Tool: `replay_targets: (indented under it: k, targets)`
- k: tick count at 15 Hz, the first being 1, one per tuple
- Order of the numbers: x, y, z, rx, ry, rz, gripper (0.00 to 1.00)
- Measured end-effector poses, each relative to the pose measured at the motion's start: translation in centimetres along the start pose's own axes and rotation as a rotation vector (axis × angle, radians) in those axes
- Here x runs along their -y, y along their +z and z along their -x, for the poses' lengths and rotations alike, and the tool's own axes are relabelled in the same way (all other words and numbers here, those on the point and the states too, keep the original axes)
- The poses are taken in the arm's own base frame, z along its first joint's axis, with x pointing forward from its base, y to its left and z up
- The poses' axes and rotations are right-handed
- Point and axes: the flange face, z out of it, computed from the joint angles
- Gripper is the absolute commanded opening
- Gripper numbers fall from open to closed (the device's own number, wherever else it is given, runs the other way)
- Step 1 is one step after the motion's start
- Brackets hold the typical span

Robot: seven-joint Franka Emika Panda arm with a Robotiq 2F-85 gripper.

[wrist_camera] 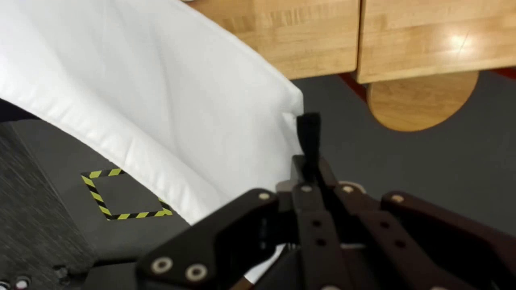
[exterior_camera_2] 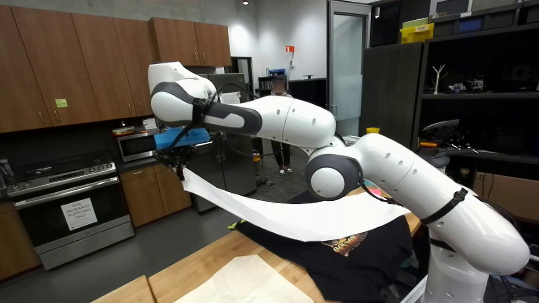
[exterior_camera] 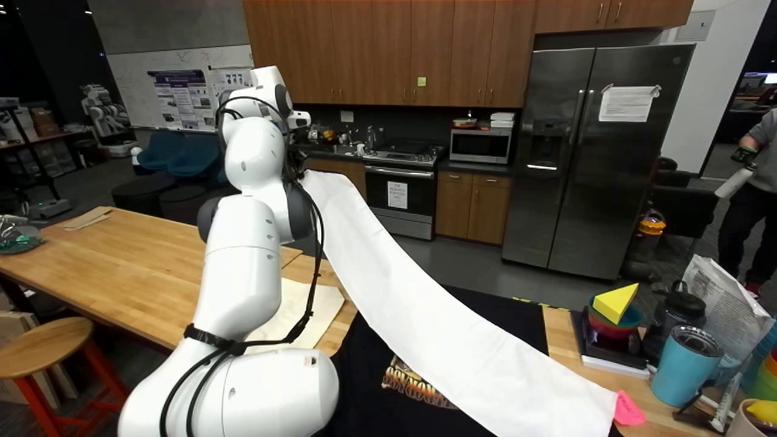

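The gripper [wrist_camera: 308, 121] has its fingertips pressed together, clamped on the end of a long white cloth [exterior_camera: 419, 309], and hangs out past the tabletop [exterior_camera_2: 210, 258] edge that faces the stove [exterior_camera_2: 48, 223]. From the fingertips the white cloth slopes down across that edge and over a black cloth [exterior_camera_2: 379, 256] with a printed design; its low end reaches toward the end of the tabletop farthest from the gripper, where a bright pink item [exterior_camera: 629, 411] shows right at its rim. A cream sheet [exterior_camera_2: 248, 282] lies flat near the seam between the tabletop and a second table [exterior_camera: 145, 255], and a round stool [wrist_camera: 419, 106] pokes out from under the second table's edge. Toward the far end's corner on the stove-facing side stand stacked bowls [exterior_camera: 610, 329] with a yellow wedge [exterior_camera: 616, 301] on top, then a dark bottle [exterior_camera: 674, 315] and a blue tumbler [exterior_camera: 686, 370]. Beyond, the stove and a microwave [exterior_camera: 479, 145] sit below wooden wall cabinets [exterior_camera: 388, 51], a refrigerator [exterior_camera: 607, 182] with paper [exterior_camera: 627, 104] on one door stands beside them, and a person [exterior_camera: 762, 194] stands well apart from the tabletop.
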Motion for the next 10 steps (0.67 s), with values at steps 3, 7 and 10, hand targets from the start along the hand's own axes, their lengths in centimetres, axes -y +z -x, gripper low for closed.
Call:
replay_targets:
  k: [3,7,10]
  targets:
    - [0.8,0.1,1.2,0.033,-0.147,0.014,0.01]
    - [0.6,0.7,1.8,0.106,-0.184,0.008,0.01]
    - [-1.0,1.9,2.0,0.218,-0.114,0.038,0.01]
